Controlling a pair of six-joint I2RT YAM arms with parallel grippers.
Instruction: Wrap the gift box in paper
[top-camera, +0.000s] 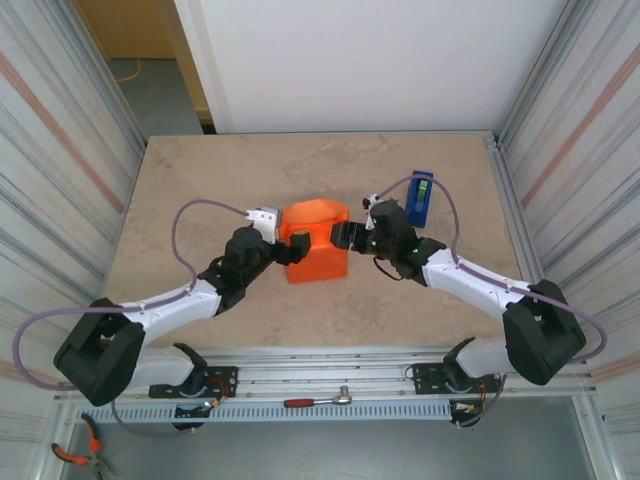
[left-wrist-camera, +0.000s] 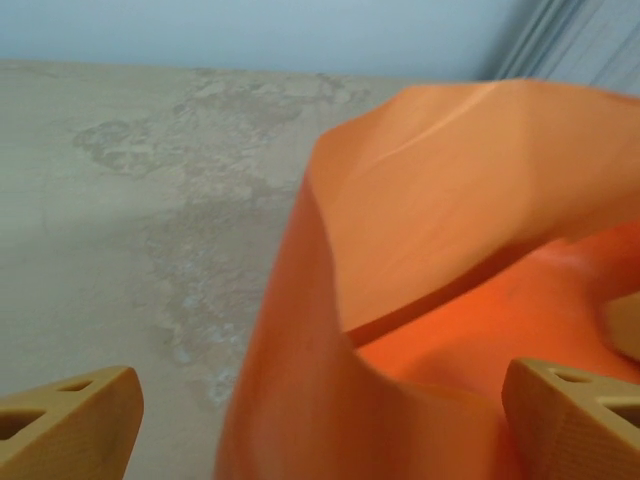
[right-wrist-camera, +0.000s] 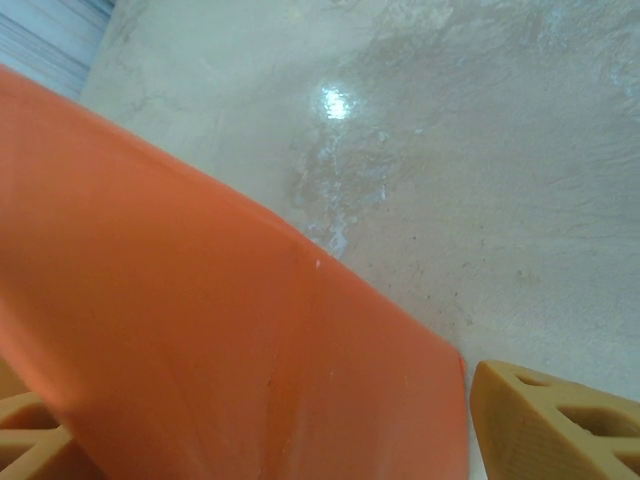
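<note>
A: Where was the orange paper?
B: At the middle of the worktop, curled upward.
A: And the grippers?
B: The left gripper and right gripper flanked it, jaws apart, each straddling a paper edge.

Both arms stretched forward and inward from near corners, forearms angled toward each other (pretty much mirror-image pose). left gripper and right gripper point at each other, held low, wrists roughly level, gap left between them. Left fingers spread wide, clamping nothing. Right fingers also spread wide, jaws gaping.
</note>
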